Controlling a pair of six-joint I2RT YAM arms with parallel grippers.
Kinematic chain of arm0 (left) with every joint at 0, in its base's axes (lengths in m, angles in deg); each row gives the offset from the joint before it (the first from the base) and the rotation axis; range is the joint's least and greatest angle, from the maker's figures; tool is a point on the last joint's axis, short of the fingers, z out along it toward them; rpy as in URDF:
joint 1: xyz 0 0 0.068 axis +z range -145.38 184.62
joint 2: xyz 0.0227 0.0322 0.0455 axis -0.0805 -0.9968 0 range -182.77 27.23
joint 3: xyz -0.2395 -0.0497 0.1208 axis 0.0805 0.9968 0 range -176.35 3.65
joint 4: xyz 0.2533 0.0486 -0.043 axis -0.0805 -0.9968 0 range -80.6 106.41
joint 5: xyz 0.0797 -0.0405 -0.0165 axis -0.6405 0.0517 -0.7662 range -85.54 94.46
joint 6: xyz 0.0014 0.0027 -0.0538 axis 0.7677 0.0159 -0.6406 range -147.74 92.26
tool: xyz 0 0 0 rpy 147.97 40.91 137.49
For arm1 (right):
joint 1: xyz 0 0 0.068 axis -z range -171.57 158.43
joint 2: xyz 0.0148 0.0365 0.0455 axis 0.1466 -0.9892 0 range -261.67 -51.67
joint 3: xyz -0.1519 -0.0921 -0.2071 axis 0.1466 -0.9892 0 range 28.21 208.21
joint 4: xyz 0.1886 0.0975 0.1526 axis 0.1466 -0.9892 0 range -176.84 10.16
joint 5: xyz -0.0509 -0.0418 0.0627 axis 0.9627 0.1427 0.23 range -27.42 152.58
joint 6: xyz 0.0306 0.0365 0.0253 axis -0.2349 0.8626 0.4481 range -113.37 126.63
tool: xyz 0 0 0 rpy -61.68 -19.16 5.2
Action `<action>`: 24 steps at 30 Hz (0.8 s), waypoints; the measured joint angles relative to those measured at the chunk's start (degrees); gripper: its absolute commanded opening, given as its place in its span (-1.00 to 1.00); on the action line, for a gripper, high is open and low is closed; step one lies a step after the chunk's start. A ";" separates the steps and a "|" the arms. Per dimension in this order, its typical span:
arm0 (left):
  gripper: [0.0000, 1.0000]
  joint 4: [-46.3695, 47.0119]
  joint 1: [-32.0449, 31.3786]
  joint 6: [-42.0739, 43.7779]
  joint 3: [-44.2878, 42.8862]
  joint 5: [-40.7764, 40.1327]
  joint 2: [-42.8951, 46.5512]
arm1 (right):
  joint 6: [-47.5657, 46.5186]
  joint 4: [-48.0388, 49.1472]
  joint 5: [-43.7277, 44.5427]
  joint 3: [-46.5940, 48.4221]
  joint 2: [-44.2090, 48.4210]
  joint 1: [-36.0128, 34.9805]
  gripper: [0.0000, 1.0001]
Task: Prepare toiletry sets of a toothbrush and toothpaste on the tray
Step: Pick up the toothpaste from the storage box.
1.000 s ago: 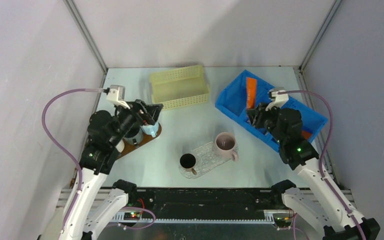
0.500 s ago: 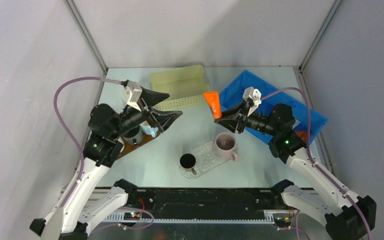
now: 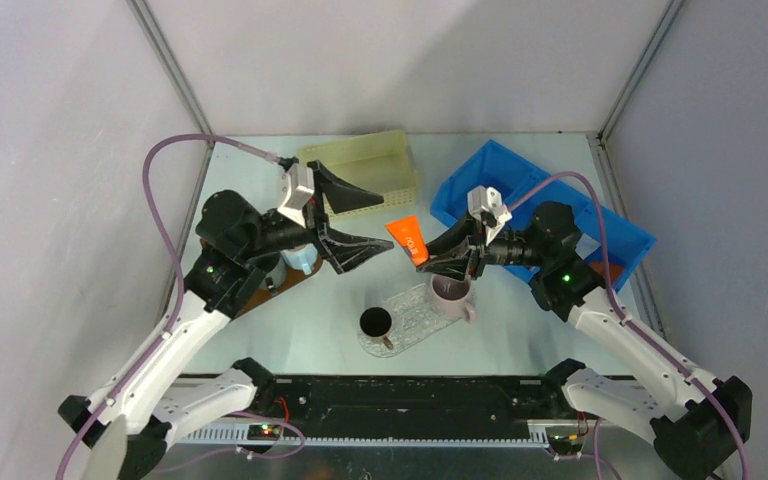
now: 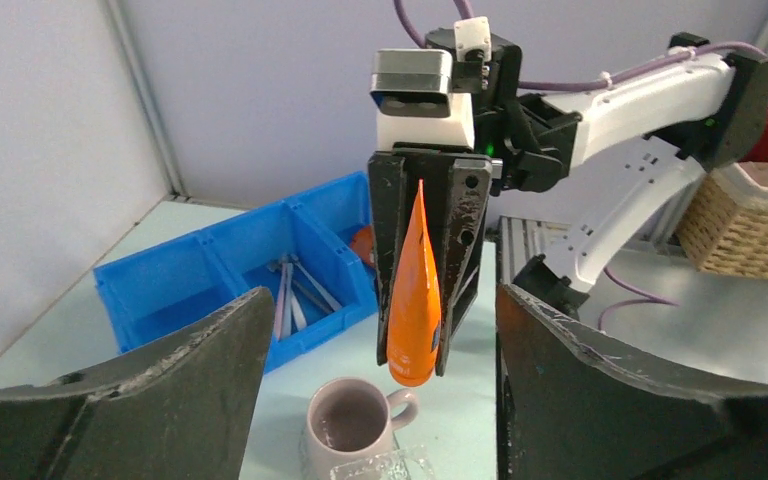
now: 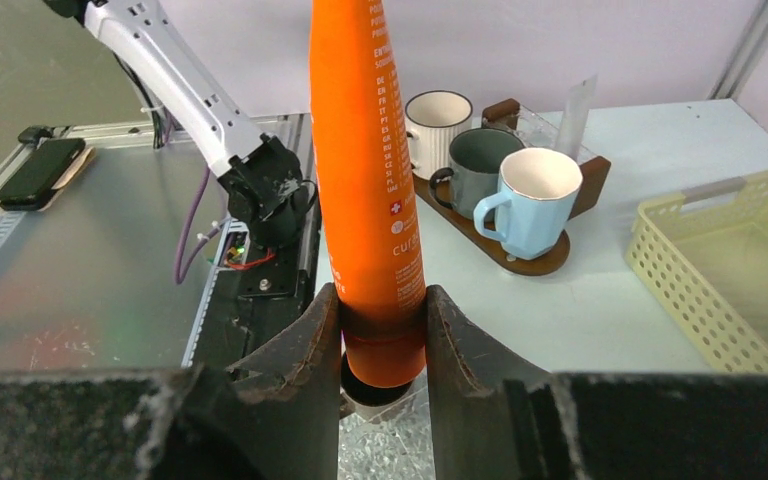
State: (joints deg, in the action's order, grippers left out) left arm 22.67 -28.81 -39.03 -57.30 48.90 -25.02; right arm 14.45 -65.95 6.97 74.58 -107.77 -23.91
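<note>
The orange toothpaste tube [image 3: 407, 238] is clamped near one end by the right gripper [image 3: 428, 250] and is held in the air at about 11 o'clock of the pink mug [image 3: 450, 290], which stands on the glass tray [image 3: 415, 310]. The left gripper [image 3: 385, 218] is held at the tube's 9 o'clock, jaws spread wide and nothing in them. A handover is judged likely. The free end should be centred between the left jaws and gripped fully before the right grip is loosened. What appear to be toothbrushes [image 4: 290, 295] are seen in the blue bin [image 3: 470, 190] at 2 o'clock.
</note>
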 measured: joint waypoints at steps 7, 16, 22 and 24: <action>0.38 0.50 -3.74 0.39 -0.92 0.85 -2.78 | -2.32 -2.67 -0.61 0.52 -0.02 -0.98 -1.00; -0.44 -0.52 -7.34 0.83 -2.75 0.63 -5.14 | -4.94 -6.54 -0.22 0.63 0.20 -1.36 -1.00; -0.99 -2.03 -8.07 1.11 -3.30 -0.48 -5.49 | -6.14 -7.82 0.52 0.63 0.61 -1.44 -1.00; -1.00 -2.71 -8.09 1.27 -3.37 -1.29 -5.49 | -6.36 -8.11 0.98 0.63 0.61 -1.46 -1.00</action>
State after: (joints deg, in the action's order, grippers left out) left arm 19.96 -36.90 -37.76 -60.67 47.61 -30.51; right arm 8.09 -74.05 7.95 75.22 -107.16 -25.37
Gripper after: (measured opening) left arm 0.018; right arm 0.314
